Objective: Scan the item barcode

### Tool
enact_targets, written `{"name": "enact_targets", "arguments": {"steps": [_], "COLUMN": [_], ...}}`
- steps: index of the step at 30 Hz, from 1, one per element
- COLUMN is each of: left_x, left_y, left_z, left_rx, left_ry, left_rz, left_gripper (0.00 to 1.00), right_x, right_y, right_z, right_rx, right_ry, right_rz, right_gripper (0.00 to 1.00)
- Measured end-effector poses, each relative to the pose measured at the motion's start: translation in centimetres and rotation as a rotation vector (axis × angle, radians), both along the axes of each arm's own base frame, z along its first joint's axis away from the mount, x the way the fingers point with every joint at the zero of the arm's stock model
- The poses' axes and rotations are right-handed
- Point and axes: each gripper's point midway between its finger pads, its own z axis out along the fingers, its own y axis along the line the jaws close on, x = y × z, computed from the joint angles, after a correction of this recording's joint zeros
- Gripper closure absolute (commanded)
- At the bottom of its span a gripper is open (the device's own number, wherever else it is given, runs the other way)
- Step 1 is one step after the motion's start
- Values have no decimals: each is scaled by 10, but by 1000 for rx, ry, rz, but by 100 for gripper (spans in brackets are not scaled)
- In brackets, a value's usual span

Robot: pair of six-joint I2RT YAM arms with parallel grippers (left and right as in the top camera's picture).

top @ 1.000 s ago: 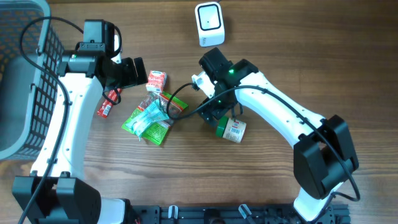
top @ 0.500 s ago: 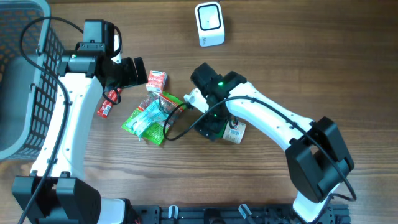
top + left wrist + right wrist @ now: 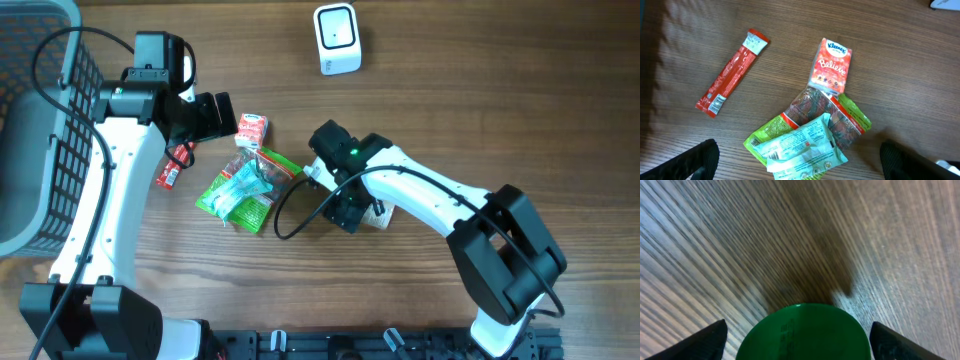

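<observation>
The item, a small bottle with a green cap and a white printed label, lies on the wooden table. My right gripper has come down over its cap end. In the right wrist view the cap fills the space between the fingers of the right gripper, with a small gap on each side, so it is open. The white scanner stands at the far edge. My left gripper hangs open above a pile of green packets; from overhead the left gripper is next to the tissue pack.
A Kleenex tissue pack and a red stick sachet lie by the packets. A grey mesh basket stands at the left edge. A black cable loops beside the right arm.
My right gripper has moved down onto the bottle's cap end, now covering most of it, and its jaws have narrowed a little. The left arm has not moved.
</observation>
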Motion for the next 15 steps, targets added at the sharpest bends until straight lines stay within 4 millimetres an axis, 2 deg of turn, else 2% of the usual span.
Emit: {"name": "enact_targets", "arguments": {"steps": [4, 15], "left_x": [0, 0], "left_y": [0, 0], "left_z": [0, 0], "left_rx": [0, 0], "left_ry": [0, 0], "left_rz": [0, 0], "left_gripper": [0, 0], "right_x": [2, 10], "right_y": [1, 4], "right_z": [0, 0], "right_rx": [5, 14], "right_ry": [-8, -43], "right_rz": [3, -18], "right_gripper": [20, 23]}}
